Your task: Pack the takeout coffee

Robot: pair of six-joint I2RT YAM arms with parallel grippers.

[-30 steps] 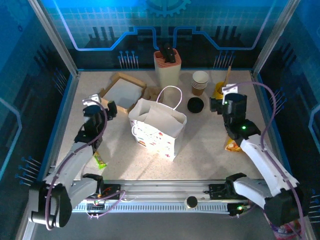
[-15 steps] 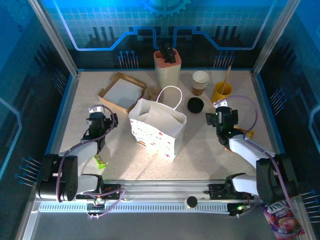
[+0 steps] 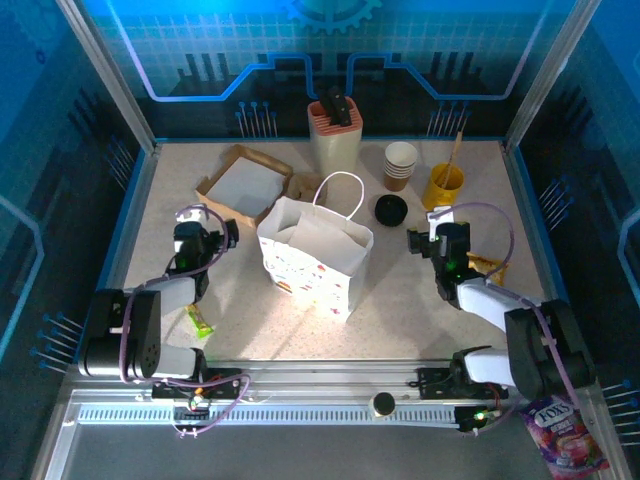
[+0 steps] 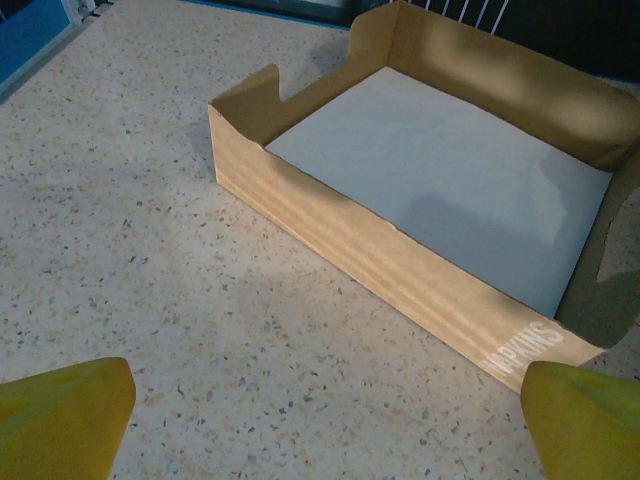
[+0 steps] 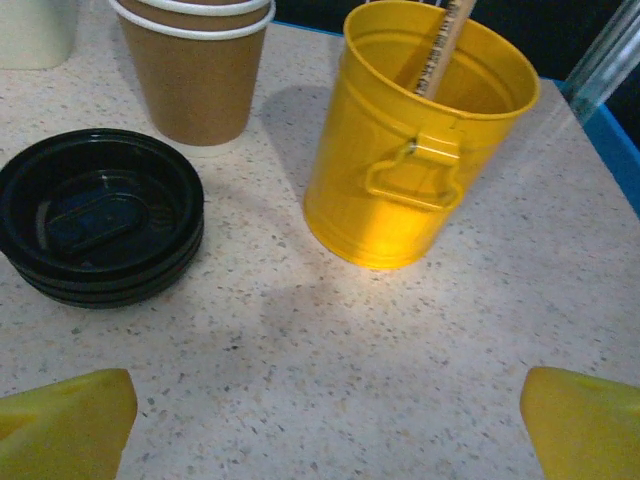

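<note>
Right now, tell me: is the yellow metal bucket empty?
No, the yellow metal bucket holds a flat wooden stick leaning at its rim.

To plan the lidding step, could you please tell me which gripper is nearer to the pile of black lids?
Right. The right gripper sits just to the near right of the black lids. The left gripper is to the left of the paper bag, facing the napkin box.
</note>
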